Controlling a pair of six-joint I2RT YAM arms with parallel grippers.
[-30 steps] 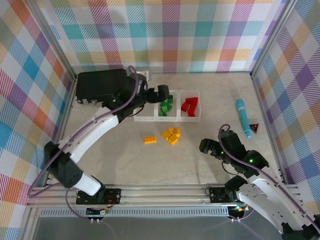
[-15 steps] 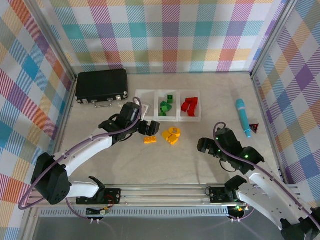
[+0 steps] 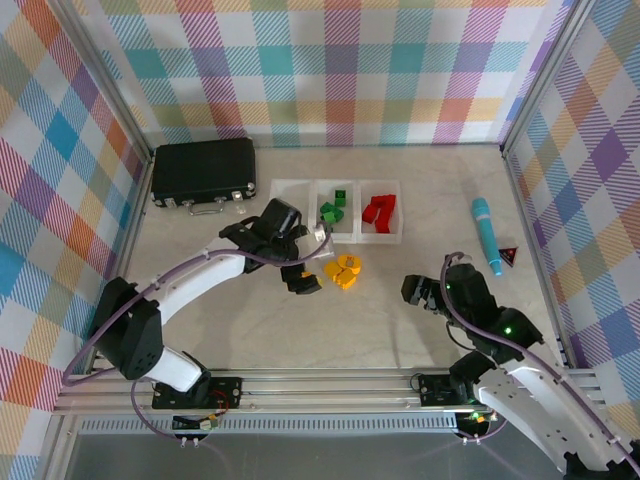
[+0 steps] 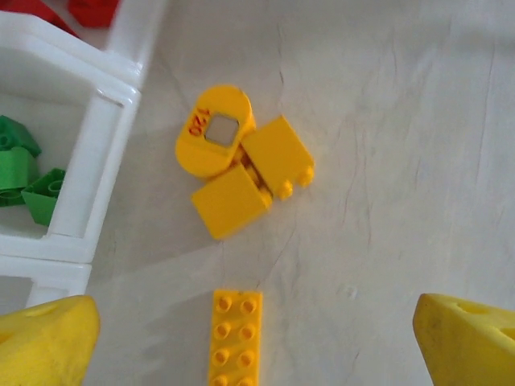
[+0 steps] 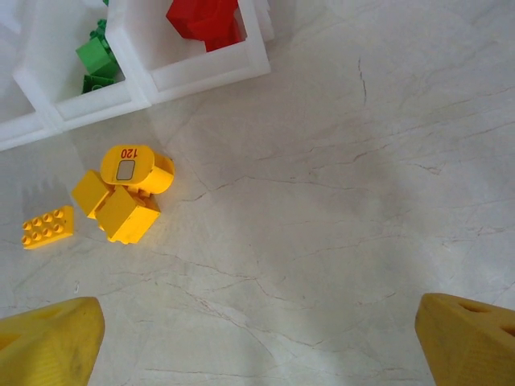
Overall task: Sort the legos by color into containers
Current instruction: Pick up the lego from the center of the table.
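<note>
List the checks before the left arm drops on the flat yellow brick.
1. The left jaws are open, wide apart in the left wrist view: ok.
2. The flat yellow brick lies studs up between the fingertips: ok.
3. That brick is apart from the yellow cluster: ok.
4. The right jaws are open, off to the right of the pile: ok.
5. The left container is free for yellow: visible part bare, near part behind the left arm: cannot tell.
6. The green legos and red legos each sit in their own container: ok.
</note>
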